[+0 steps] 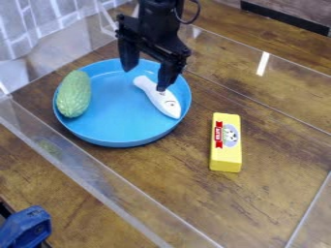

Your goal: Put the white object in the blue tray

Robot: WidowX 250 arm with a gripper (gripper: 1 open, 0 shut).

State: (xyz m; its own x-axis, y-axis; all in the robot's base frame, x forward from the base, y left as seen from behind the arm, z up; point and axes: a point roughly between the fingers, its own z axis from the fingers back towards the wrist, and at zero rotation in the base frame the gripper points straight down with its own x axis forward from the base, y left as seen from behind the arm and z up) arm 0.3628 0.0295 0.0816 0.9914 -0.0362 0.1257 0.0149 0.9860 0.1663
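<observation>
The white object (159, 95), a small fish-shaped toy, lies flat inside the blue tray (104, 128) near its right rim, tail toward the back. My black gripper (150, 70) hangs just above the fish's tail end, pointing down, its fingers (169, 74) spread apart and open with nothing between them. The toy is free of the fingers.
A green oval textured object (74, 92) rests on the tray's left rim. A yellow block with a red-white label (226, 141) lies on the wooden table to the right of the tray. A clear barrier edge runs along the front left.
</observation>
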